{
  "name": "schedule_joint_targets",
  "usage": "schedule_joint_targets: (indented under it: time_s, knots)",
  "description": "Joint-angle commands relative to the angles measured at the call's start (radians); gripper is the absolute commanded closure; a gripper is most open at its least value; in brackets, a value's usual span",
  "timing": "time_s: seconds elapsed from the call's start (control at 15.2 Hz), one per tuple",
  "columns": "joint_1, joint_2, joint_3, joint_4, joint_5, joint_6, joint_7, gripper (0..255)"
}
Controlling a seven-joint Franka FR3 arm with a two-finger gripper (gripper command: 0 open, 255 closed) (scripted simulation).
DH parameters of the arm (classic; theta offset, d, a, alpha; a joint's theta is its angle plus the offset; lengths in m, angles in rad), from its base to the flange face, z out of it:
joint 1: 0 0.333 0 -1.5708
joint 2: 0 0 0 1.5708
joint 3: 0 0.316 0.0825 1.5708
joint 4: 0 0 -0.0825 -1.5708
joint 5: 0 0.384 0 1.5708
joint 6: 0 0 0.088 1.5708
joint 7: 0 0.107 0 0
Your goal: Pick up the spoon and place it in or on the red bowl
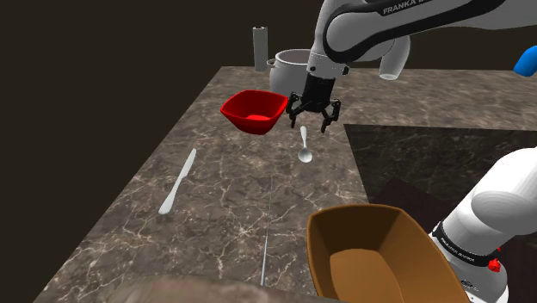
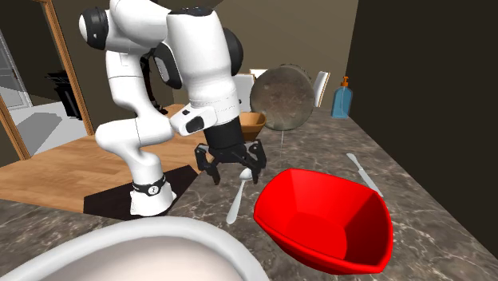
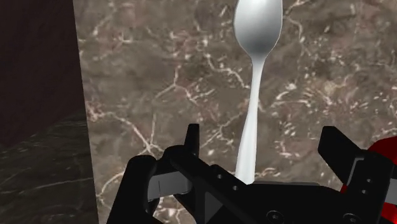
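Black gripper [image 3: 261,137], fingers spread wide, hangs over one spoon [image 3: 257,25], near one red bowl [image 1: 254,110]; one knife [image 1: 178,182] lies apart.

Lighting: dim, even, source unplaced; marble counter [image 1: 224,198] muted. Highlights: soft sheen on the spoon [image 3: 257,28] and inside the red bowl [image 2: 319,209]. Shading: gentle gradients across the white arm [image 2: 199,56].

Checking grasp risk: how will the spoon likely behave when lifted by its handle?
The spoon looks thin and rigid, so it should lift stiffly and feel light. Its handle is narrow and smooth-looking, lying flat on the counter; the open gripper may find it slippery. Gripped at the handle end, the scoop could tilt it downward.
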Motion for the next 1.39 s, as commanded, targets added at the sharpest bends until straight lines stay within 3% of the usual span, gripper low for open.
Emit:
schedule_joint_targets:
  time_s: [0.0,0.26,0.79,0.86,1.32]
  knots:
    - [0.003,0.012,0.009,-0.018,0.004,0.032,0.011,0]
    - [0.008,0.031,0.018,-0.048,0.009,0.082,0.010,0]
    - [0.008,0.031,0.018,-0.048,0.009,0.081,0.010,0]
    - [0.008,0.031,0.018,-0.048,0.009,0.081,0.010,255]
    - [0.008,0.031,0.019,-0.048,0.009,0.082,0.011,255]
